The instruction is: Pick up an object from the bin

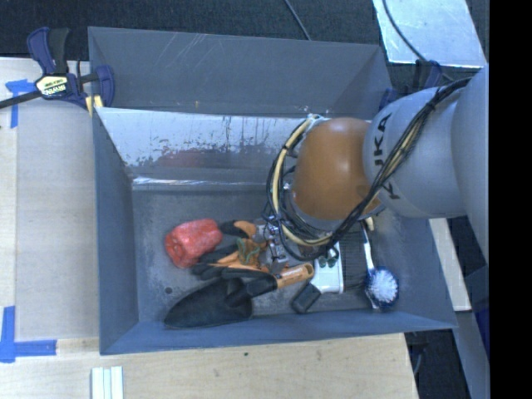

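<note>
My gripper (272,238) is low in the middle of the bin, mostly hidden under the arm's wrist. It sits right over a tangle of orange-and-black handled tools (243,259). A red lumpy thing (192,241) lies just left of that tangle. A black hand trowel lies in front of the tools, near the bin's front wall.
To the right of the gripper lie a white block (330,278), a small black block (305,299) and a brush with a white and blue head (382,285). The arm reaches in over the bin's right wall and covers the right back part.
</note>
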### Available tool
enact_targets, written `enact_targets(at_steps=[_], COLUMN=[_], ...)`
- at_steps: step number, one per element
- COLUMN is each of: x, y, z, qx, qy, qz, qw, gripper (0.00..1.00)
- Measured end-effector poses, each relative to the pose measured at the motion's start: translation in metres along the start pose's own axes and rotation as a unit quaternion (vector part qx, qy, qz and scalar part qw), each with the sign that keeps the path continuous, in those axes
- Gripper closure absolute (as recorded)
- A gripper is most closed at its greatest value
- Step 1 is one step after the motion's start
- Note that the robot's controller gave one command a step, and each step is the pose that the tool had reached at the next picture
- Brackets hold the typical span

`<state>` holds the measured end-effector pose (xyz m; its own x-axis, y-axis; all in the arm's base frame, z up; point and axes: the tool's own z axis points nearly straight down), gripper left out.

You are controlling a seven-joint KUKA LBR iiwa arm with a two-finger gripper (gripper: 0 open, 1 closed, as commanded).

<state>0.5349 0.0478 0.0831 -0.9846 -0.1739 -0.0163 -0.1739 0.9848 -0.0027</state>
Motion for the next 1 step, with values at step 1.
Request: enact_targets(at_steps=[1], x=[0.0], y=[0.0], z=[0.0], qx=[0.0], qy=[0.0], qz=[0.0], qw=[1.0], gripper=[1.0])
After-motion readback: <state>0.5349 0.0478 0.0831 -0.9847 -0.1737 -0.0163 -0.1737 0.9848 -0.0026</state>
